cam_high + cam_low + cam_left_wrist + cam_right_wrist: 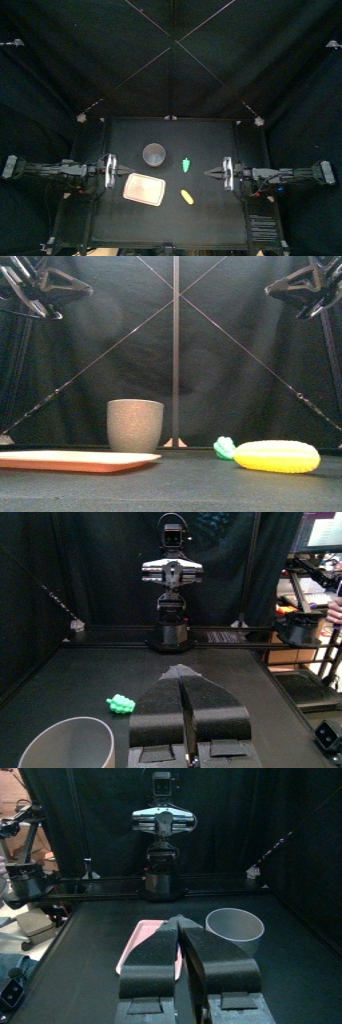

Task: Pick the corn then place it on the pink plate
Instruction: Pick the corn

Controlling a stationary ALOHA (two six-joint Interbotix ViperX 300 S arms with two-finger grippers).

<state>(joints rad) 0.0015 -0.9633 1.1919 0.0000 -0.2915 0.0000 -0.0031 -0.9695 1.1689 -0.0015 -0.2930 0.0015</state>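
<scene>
The yellow corn lies on the table just right of the pink plate; in the front view the corn is at the right and the plate low at the left. My left gripper hangs shut at the table's left side, above and left of the plate. My right gripper hangs shut at the right side, behind the corn. Both are raised well above the table, and neither holds anything. The corn shows in neither wrist view. The right wrist view shows the plate beyond its jaws.
A tall grey speckled cup stands behind the plate, also seen in the front view. A small green toy lies right of the cup, behind the corn; it shows green in the left wrist view.
</scene>
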